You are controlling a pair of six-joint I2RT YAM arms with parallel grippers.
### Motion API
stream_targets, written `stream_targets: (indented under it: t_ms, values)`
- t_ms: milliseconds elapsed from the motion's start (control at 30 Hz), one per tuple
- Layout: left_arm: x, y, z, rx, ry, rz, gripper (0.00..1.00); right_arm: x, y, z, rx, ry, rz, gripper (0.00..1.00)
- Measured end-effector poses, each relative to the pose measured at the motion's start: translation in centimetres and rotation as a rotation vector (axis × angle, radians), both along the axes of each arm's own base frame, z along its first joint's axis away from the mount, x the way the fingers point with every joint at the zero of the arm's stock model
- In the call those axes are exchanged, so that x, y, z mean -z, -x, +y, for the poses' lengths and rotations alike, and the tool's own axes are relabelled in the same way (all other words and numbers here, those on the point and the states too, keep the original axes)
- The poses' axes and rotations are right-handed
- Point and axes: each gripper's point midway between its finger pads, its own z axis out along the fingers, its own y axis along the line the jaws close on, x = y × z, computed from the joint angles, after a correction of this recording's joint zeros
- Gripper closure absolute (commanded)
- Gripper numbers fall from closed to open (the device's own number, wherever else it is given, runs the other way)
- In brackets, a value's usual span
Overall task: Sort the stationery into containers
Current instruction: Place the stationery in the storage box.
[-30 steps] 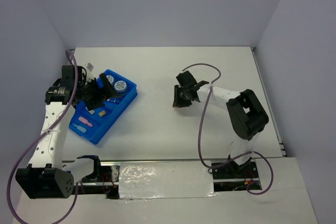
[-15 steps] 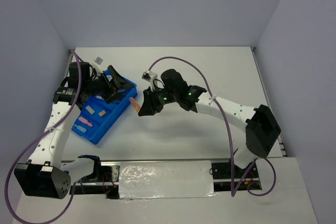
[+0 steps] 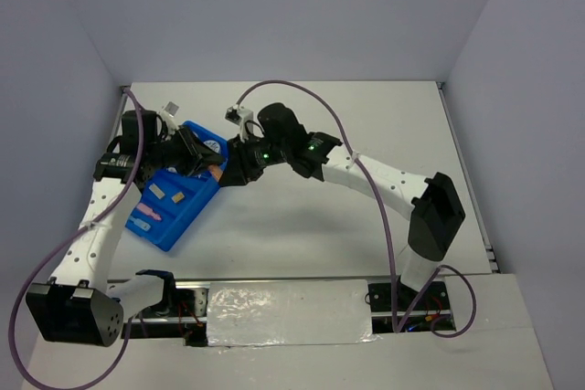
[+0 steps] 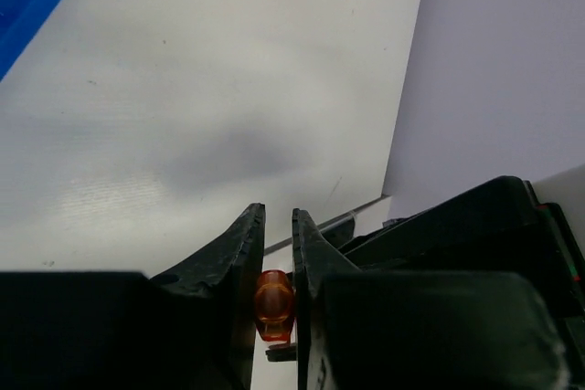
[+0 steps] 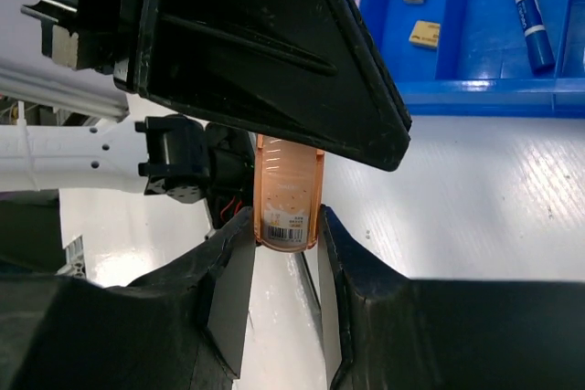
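Observation:
An orange capsule-shaped piece (image 3: 218, 172) hangs in the air just right of the blue compartment tray (image 3: 170, 226), held from both ends. My right gripper (image 5: 286, 224) is shut on its lower end (image 5: 289, 191), the label facing the camera. My left gripper (image 4: 276, 216) has closed on the other end (image 4: 273, 303), and the piece sits pinched deep between its fingers. In the top view the left gripper (image 3: 205, 165) and the right gripper (image 3: 230, 172) meet tip to tip. The tray holds a patterned disc (image 3: 213, 145), a blue-white pen (image 5: 526, 2), tan blocks (image 3: 178, 196) and pink and light-blue pieces (image 3: 142, 219).
The tray lies slanted at the table's left side, close to the left wall. The left arm's body reaches over its far end. A purple cable arcs above the right arm (image 3: 366, 171).
The right arm swung left across the table, carrying the orange piece up to the tray's edge. The left gripper rose from the tray, turned toward it and closed from wide open onto the piece.

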Motion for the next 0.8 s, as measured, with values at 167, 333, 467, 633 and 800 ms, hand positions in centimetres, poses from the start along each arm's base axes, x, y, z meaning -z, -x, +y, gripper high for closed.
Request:
stream_targets:
  t_ms: [167,333,467,633,800]
  values:
    - [0.2,-0.2,1.4,-0.06,-0.089,0.02,1.0,0.3,-0.6,0.4,0.046,0.035,0.006,0.0]
    - [3.3,0.0,8.2,-0.303,-0.355,0.142,1.0,4.3,-3.5,-2.4,0.213,0.164,0.015,0.0]
    - [8.5,2.2,16.6,-0.537,-0.529,0.339,0.94,9.6,-4.3,-7.2,0.33,0.325,0.064,0.0]
    - [13.5,6.0,21.9,-0.656,-0.631,0.545,0.8,12.6,-2.7,-11.4,0.368,0.424,0.096,0.0]
    - [15.2,6.2,22.4,-0.646,-0.658,0.585,0.4,12.5,-1.4,-12.6,0.362,0.419,0.091,0.0]
